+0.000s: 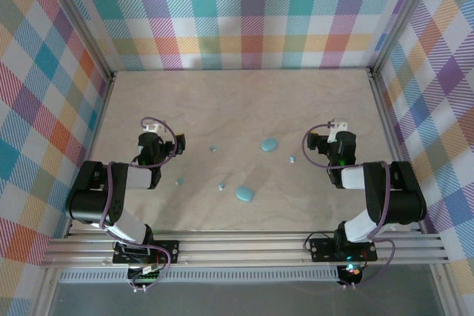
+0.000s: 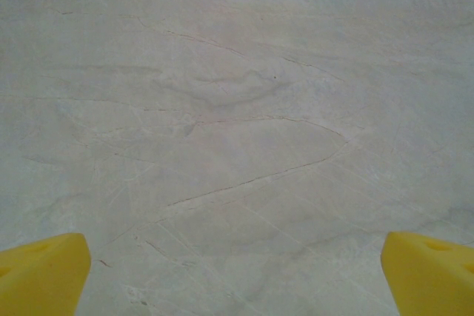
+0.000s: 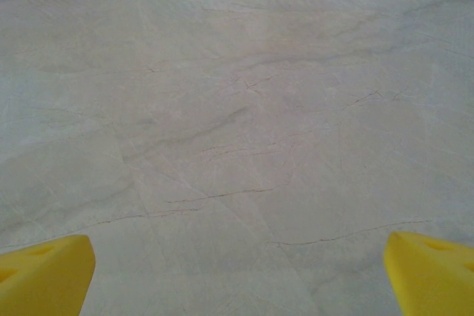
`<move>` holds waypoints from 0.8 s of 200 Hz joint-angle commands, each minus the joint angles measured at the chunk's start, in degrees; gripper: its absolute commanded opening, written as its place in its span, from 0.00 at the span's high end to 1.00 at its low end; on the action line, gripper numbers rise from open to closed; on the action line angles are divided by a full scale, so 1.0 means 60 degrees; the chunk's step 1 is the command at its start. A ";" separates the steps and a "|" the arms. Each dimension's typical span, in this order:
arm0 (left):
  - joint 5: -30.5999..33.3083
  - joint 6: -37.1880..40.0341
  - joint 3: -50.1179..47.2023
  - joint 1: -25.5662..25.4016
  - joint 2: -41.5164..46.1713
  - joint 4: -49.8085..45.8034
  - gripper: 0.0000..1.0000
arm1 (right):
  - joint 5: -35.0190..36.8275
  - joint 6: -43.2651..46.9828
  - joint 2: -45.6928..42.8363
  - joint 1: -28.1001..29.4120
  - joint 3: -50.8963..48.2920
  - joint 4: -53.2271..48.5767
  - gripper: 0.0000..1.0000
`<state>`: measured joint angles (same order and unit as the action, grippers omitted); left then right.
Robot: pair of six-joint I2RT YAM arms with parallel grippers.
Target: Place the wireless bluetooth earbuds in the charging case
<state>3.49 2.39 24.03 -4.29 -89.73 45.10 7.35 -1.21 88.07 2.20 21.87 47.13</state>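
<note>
Left hand (image 2: 237, 286) and right hand (image 3: 237, 279) were held wide apart; earbuds (image 1: 212, 148) were scattered between them, cases (image 1: 269, 144) at three and six o'clock.

Both arms (image 1: 100, 197) are black with white segments, looping purple cables (image 1: 306, 146) and yellow gripper fingers (image 2: 41, 275).

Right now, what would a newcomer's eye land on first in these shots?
The loud plaid walls around a pale marbled table hit first. Mid-table lie two light blue cases, one farther back and one nearer the arms, with four tiny earbuds scattered around them. The left gripper and right gripper both hang open over bare tabletop.
</note>
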 commanded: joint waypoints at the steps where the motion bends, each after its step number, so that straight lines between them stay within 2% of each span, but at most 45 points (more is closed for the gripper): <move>1: -0.0023 -0.0033 0.0060 0.0115 0.0014 0.0077 0.00 | -0.0183 -0.0064 -0.0043 -0.0057 0.0136 0.0332 0.00; 103: -0.0011 -0.0032 0.0094 0.0108 0.0014 0.0045 0.00 | -0.0200 -0.0069 -0.0062 -0.0063 0.0106 0.0377 0.00; 116: -0.0046 -0.0014 0.0085 0.0115 0.0064 0.0032 0.00 | -0.0496 0.0055 -0.0072 -0.0066 0.0134 0.0303 0.00; 129: -0.0194 0.0034 0.0201 0.0115 0.0117 -0.0237 0.00 | -0.0957 0.0242 -0.0285 -0.0067 0.0203 0.0006 0.00; 143: 0.0004 -0.0027 0.0244 0.0115 0.0308 -0.0406 0.00 | -0.0956 0.0258 -0.0667 -0.0063 0.0394 -0.0587 0.00; 160: 0.0266 -0.0183 0.0749 0.0101 0.0944 -0.1925 0.00 | -0.1177 0.0340 -0.1300 -0.0067 0.0889 -0.1937 0.01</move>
<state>3.66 2.35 24.62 -4.29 -88.99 42.06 3.79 -0.58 85.71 2.20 22.70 43.09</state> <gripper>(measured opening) 0.997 0.998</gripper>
